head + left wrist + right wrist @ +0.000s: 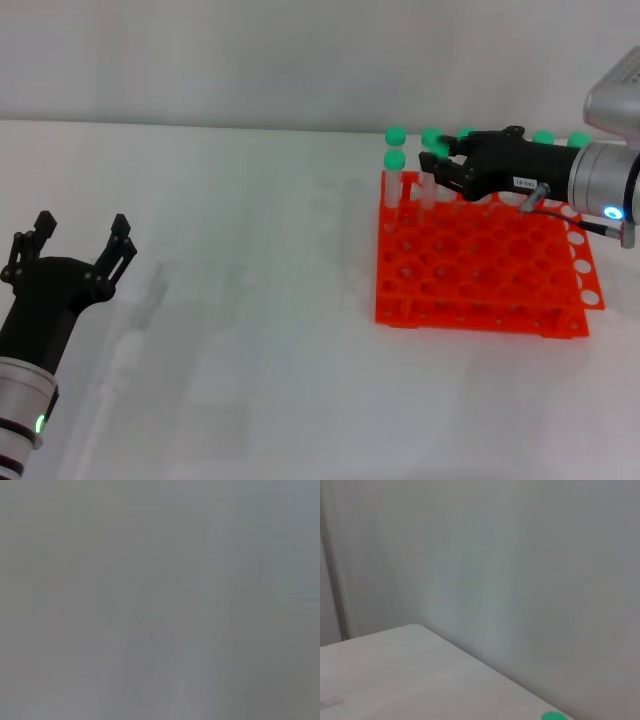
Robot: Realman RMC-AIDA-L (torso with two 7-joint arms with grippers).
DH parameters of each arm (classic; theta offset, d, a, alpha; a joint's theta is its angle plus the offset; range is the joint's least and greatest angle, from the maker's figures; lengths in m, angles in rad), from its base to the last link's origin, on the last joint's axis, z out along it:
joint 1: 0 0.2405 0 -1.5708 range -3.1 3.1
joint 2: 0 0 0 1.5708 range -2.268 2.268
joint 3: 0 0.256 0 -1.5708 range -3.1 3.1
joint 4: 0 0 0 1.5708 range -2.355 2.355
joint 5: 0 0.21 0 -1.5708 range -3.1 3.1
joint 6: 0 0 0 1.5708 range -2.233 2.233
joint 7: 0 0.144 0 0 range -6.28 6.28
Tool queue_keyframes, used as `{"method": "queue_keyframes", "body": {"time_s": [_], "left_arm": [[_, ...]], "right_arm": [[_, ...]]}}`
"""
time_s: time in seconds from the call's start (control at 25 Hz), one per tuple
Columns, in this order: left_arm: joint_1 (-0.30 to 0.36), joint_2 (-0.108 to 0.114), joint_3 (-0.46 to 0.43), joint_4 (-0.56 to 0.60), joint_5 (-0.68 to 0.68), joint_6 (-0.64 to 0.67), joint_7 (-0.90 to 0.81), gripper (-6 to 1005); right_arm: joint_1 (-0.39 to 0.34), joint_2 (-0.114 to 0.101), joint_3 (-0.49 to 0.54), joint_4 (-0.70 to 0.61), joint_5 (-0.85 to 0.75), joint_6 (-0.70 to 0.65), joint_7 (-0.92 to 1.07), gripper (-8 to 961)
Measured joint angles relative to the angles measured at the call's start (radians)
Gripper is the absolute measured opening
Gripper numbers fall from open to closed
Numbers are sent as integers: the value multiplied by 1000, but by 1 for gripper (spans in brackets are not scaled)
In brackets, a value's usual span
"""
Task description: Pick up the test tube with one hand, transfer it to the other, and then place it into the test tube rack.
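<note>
The orange-red test tube rack [480, 272] stands on the white table at the right. My right gripper [438, 163], black with a small white label, reaches over the rack's back left corner. It is shut on a green-capped test tube [427, 192], which stands upright with its lower end in a back-row hole. My left gripper [80, 240], on the white banded arm, hangs open and empty at the lower left, far from the rack. The left wrist view shows only grey blur.
Other green-capped tubes stand in the rack's back rows, two at the left corner [395, 160] and more behind my right gripper [543, 138]. One green cap [553, 716] shows at the edge of the right wrist view, with the table edge and wall beyond.
</note>
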Motion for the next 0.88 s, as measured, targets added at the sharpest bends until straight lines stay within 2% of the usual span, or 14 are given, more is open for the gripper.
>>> {"method": "queue_keyframes", "body": {"time_s": [0.12,0.36,0.52,0.68,0.84,0.88], "left_arm": [[0,0,0,0,0,0,0,887],[0,0,0,0,0,0,0,887],[-1,0,0,0,0,0,0,887],[-2,0,0,0,0,-1,0,887],[-12,1,0,-1,-13,-1,0,887],[-16,1,-1,-2,-18,-1,0,887]], "right_arm": [[0,0,-13,1,-2,-6,7,298],[-15,2,-28,3,7,-10,7,581],[-66,-3,-21,-31,39,36,8,748],[-152,-11,-11,-95,98,105,9,777],[-244,-6,64,-147,116,185,-32,807],[-244,-6,64,-147,116,185,-32,814]]}}
